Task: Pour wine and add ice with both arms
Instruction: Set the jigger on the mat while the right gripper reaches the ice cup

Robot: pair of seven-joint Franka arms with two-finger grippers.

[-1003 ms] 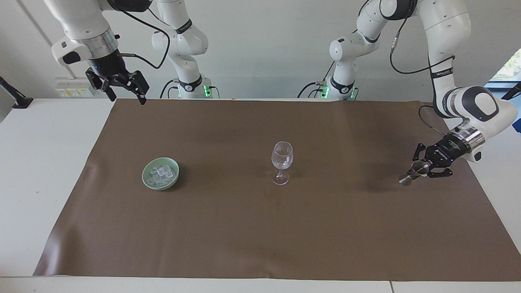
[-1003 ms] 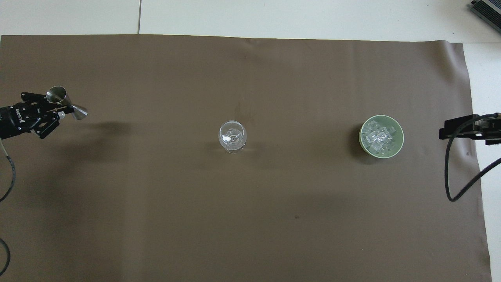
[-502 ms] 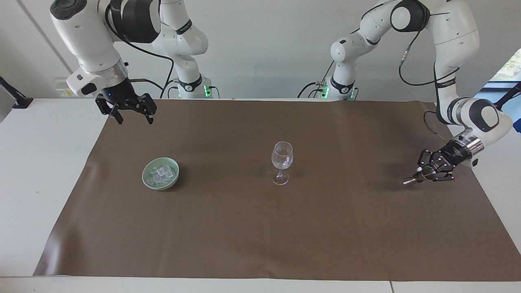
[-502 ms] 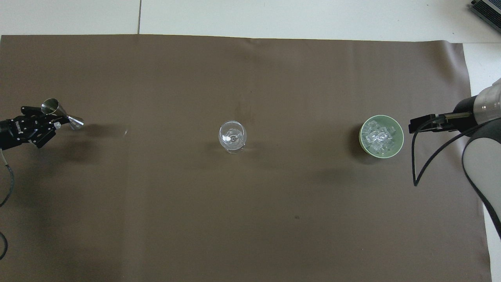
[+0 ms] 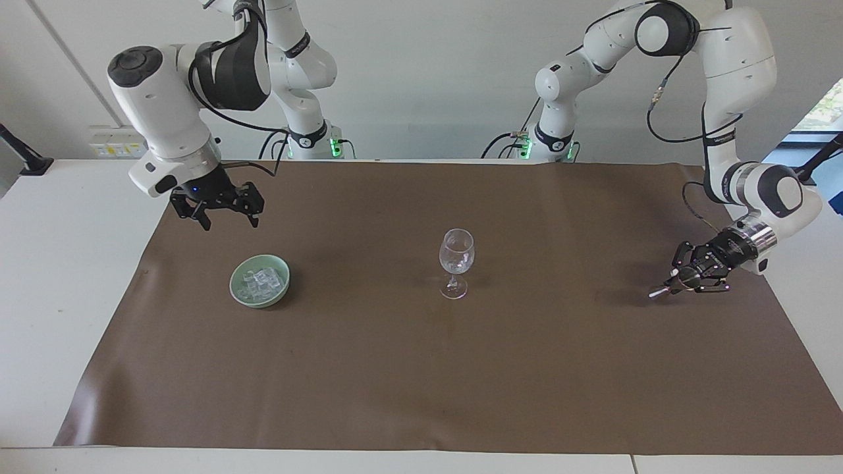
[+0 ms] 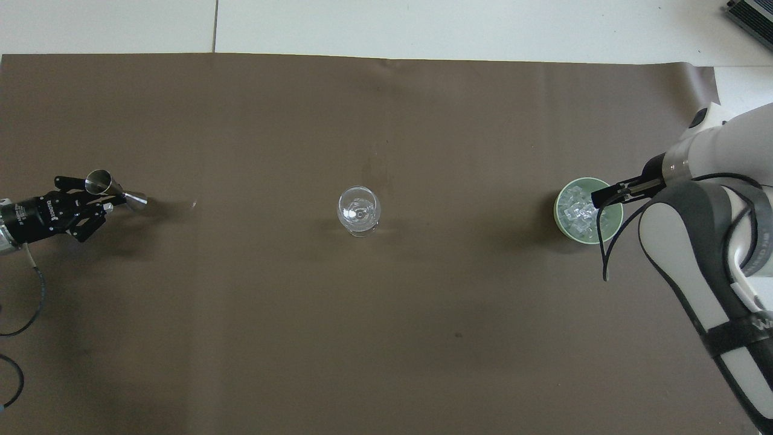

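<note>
Since a second ago the right hand (image 5: 224,212) has swung down and in from the desk's corner, and it now hangs in the air just robot-side of the pale green bowl (image 5: 284,284); the left hand (image 5: 685,280) has sunk lower over the brown mat (image 5: 421,368) at its own end.

That left hand is clamped on a small steel jigger (image 6: 115,190), gripped at the waist and lying tipped over, one cone pointing toward the middle of the desk. It hovers low, close to the mat, with its shadow right beneath. It is near the mat's end edge, and bare mat runs from it all the way to the wine glass (image 5: 456,262).

On the right hand the fingers stand wide apart, holding nothing and touching nothing. From overhead its tip overlaps the bowl's rim, but the facing view shows it still raised clear of the bowl.

The ice (image 5: 261,282), a heap of clear cubes, sits in the bowl, toward the right arm's end. The glass stands upright at the mat's middle, well apart from bowl and jigger. White desk (image 5: 66,263) frames the mat on all sides.
</note>
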